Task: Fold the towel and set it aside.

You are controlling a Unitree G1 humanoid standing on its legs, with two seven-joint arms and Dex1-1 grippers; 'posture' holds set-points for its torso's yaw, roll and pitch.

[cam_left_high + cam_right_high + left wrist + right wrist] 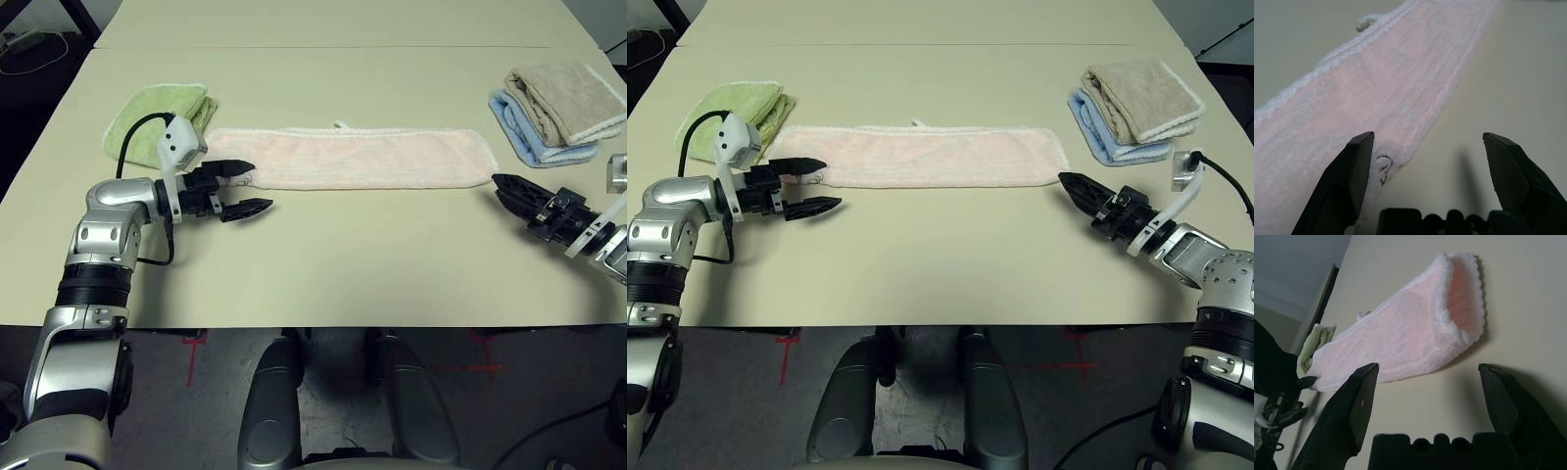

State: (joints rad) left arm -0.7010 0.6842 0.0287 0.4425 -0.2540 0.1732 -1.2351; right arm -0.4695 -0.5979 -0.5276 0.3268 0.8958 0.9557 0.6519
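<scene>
The towel (353, 159), pale pink and fluffy with whitish edging, lies as a long narrow strip across the middle of the table. A small white tag (341, 124) sticks out of its far edge. My left gripper (245, 188) is open at the towel's left end, one finger over the corner and the other on the bare table in front. In the left wrist view the towel (1391, 83) runs away from the fingers (1349, 176), with a small dark mark (1382, 166) at the near corner. My right gripper (502, 186) is open, just off the towel's right end (1459, 308), holding nothing.
A green folded towel (162, 116) lies just behind my left gripper. At the back right a beige folded towel (568, 98) rests on a light blue one (534, 142). Bare table (372, 255) stretches from the pink towel to the front edge.
</scene>
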